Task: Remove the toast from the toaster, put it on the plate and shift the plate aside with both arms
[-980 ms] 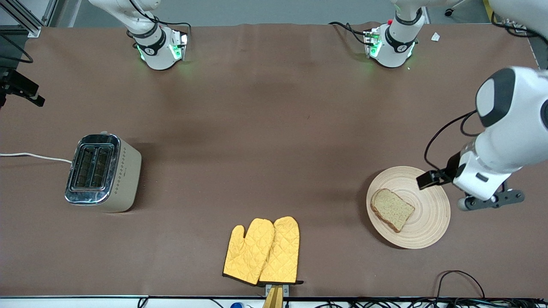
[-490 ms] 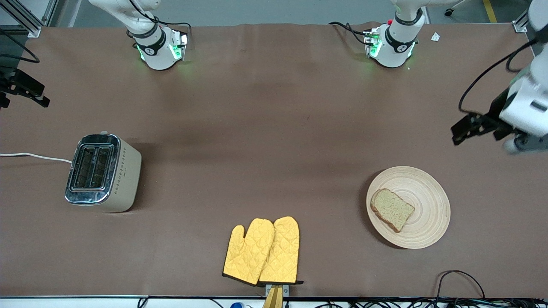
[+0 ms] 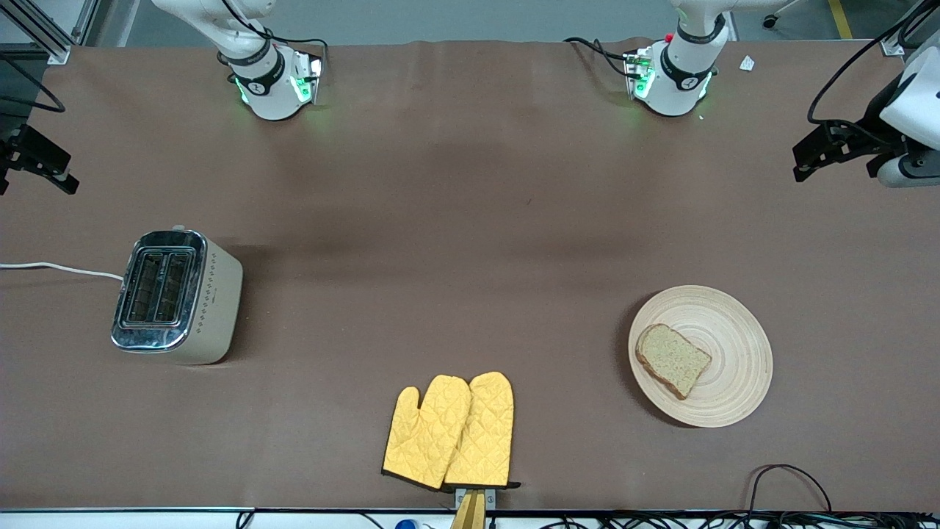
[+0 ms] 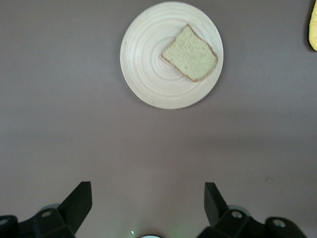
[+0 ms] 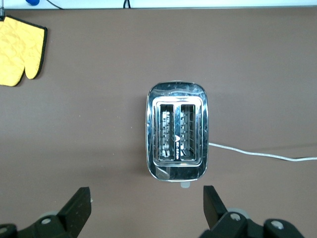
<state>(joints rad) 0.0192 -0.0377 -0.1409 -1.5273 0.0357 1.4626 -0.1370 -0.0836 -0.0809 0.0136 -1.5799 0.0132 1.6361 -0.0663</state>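
Observation:
The toast [image 3: 673, 359] lies flat on the round light-wood plate [image 3: 734, 345], on the side toward the right arm. The plate sits toward the left arm's end of the table, nearer the front camera. My left gripper [image 3: 910, 170] is up in the air at the left arm's end of the table, well clear of the plate. In the left wrist view it [image 4: 147, 206] is open and empty, with the plate [image 4: 148, 74] and toast [image 4: 190, 53] below. My right gripper [image 5: 147, 208] is open and empty, high above the table beside the toaster [image 5: 177, 131].
A chrome and cream toaster [image 3: 176, 294] with two empty slots stands toward the right arm's end, its white cord [image 3: 59, 268] running off the table. Two yellow quilted mitts [image 3: 452, 430] lie at the table's near edge, midway.
My left gripper has risen from beside the plate and swung away to the left arm's end of the table. The toast and plate have not moved. The right arm has barely shifted.

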